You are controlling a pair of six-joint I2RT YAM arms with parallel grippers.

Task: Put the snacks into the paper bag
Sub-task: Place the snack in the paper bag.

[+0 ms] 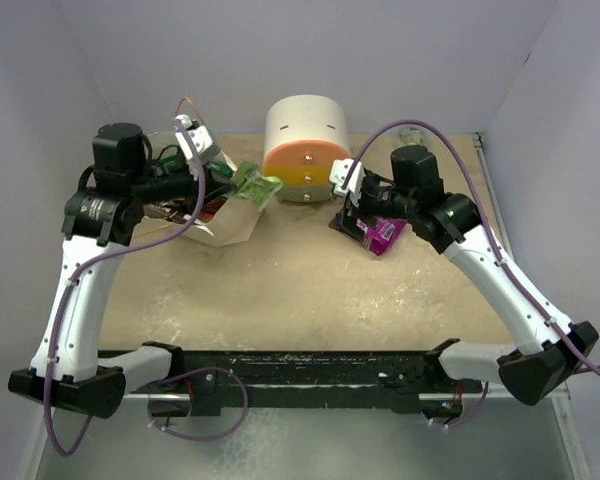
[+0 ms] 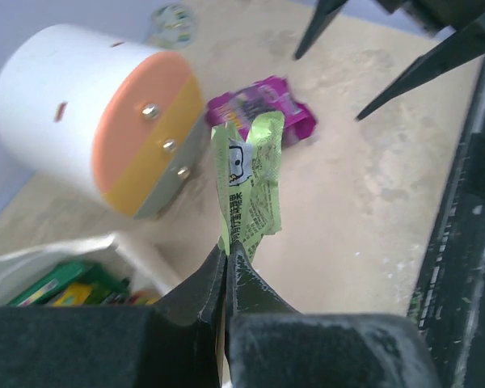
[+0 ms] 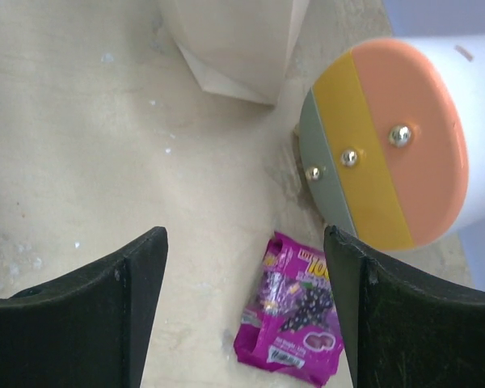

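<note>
- A round white container with peach, yellow and grey drawer fronts (image 1: 305, 150) stands at the far middle of a sandy beige tabletop (image 1: 300, 300). Every place below is given relative to it.
- The cream-white paper bag (image 1: 235, 222) stands upright just to the container's left. Green and yellow packets (image 2: 56, 284) already show inside its mouth.
- The left gripper (image 2: 228, 252) has its jaws pressed fully together on the bottom edge of a small lime-green crinkly packet (image 2: 249, 182).
- That packet sticks out beyond the fingertips. It hangs in the air between the bag's open edge and the container's left side.
- The packet's long axis runs straight out from the jaws, pointing towards the container rather than into the bag.
- From the left wrist, the bag's opening sits behind and to the side of the held packet. I judge the drop calls for swinging the packet away from the container and over that opening.
- A flat purple packet (image 3: 295, 311) lies on the tabletop just to the container's right, on its near side.
- The right gripper (image 3: 244, 238) hovers over the purple packet with its jaws spread wide and holding nothing.
- The purple packet sits between the two dark fingers (image 3: 105, 307), nearer the finger on the container's side.
- Its long axis runs roughly across the line on which the jaws close, so they would meet its narrower width.
- The right arm is clearly the nearer one to this packet.
</note>
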